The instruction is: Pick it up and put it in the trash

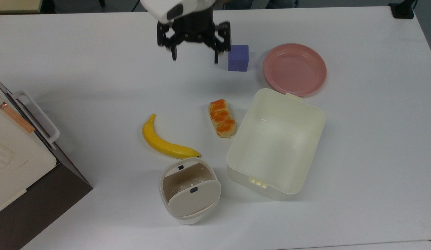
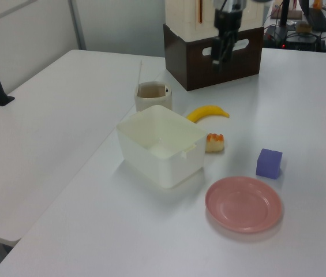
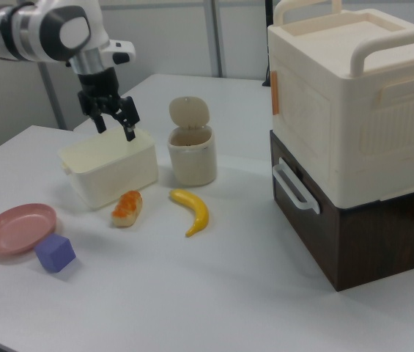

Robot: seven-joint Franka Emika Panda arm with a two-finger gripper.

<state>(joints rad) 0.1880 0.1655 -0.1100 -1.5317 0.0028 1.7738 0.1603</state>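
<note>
Round cream bin (image 1: 189, 190), flat lid tilted; black hand (image 1: 194, 57) spread.

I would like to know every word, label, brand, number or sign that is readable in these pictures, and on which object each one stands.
None: no word, number or sign can be read in any view.
gripper: no readable lettering on its black body.
bin: two small dark tabs, no text.
tub, plate, cube, banana, bread roll: unmarked.
cream case: an orange strip, no text.
</note>
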